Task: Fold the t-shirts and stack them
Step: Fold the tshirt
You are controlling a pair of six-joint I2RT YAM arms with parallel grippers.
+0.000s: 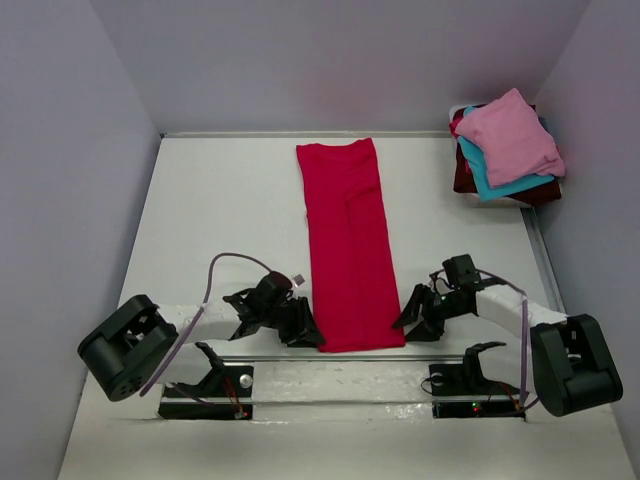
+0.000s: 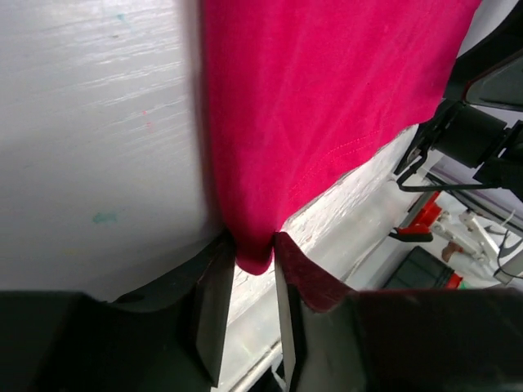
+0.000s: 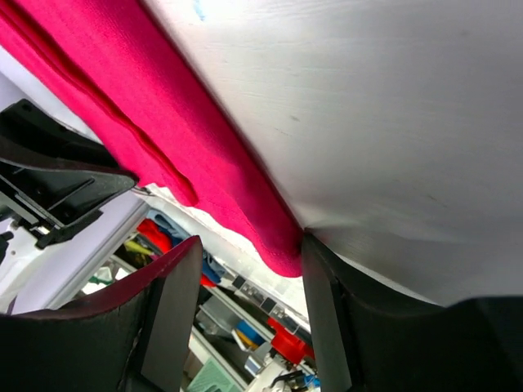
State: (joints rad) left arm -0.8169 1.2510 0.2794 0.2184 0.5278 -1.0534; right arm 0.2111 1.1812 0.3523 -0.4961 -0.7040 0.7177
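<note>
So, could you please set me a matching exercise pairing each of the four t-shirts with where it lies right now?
Things:
1. red t-shirt
2. pink t-shirt
3. teal t-shirt
4. maroon t-shirt

Places:
A. top of the far-right pile
B. long folded strip in the middle of the table
C. beneath the other two piled shirts
D. sandwiched in the pile's middle

Pairs: 1-B, 2-A, 3-D, 4-C.
</note>
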